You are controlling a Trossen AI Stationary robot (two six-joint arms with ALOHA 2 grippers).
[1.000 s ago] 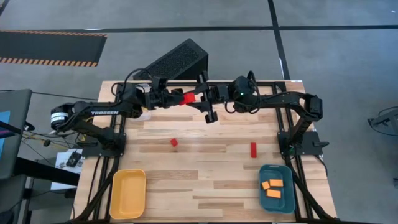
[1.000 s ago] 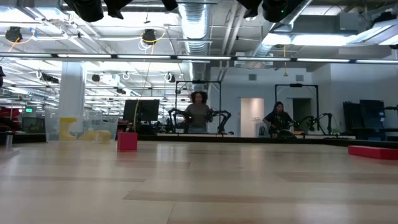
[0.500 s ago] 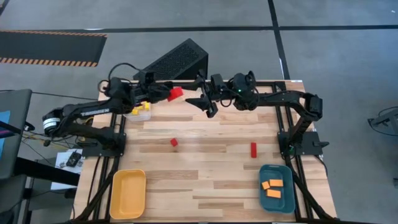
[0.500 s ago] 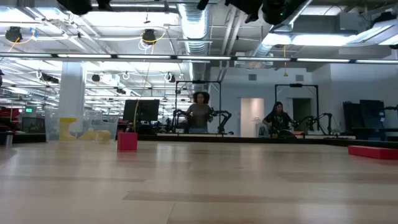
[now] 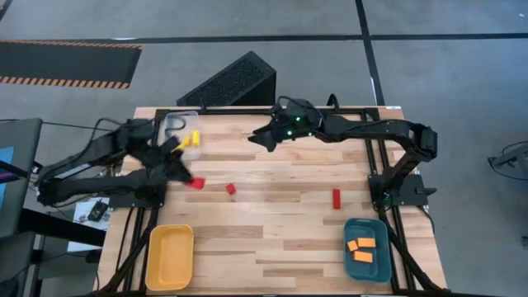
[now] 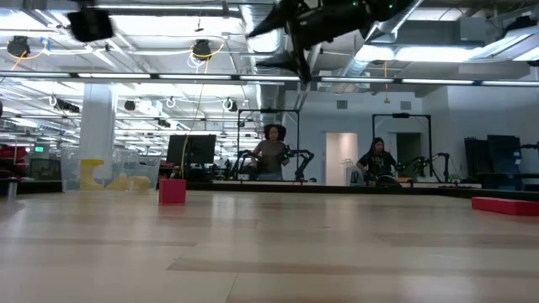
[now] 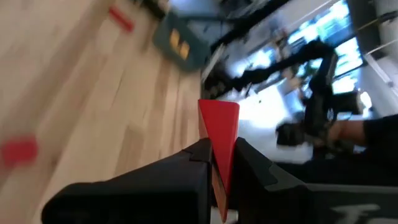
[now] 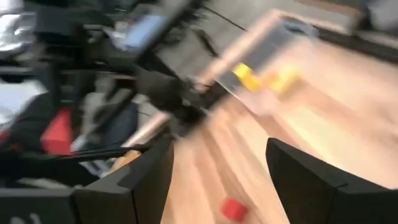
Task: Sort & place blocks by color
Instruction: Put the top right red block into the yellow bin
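Left gripper [image 5: 188, 178] swung off back edge, now high over table's left side, clamped on red block [image 7: 219, 134]. Right gripper [image 5: 257, 140] pulled apart, fingers spread, empty, hovering near clear tray [image 5: 175, 124].

Pale wooden plank table [image 5: 272, 247]; smooth yellow plastic tray [image 5: 170, 256].

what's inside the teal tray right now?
Three orange blocks lie inside the teal tray, in its middle and far part. The near end shows bare floor. Nothing covers the tray, so its whole inside is visible from the high view.
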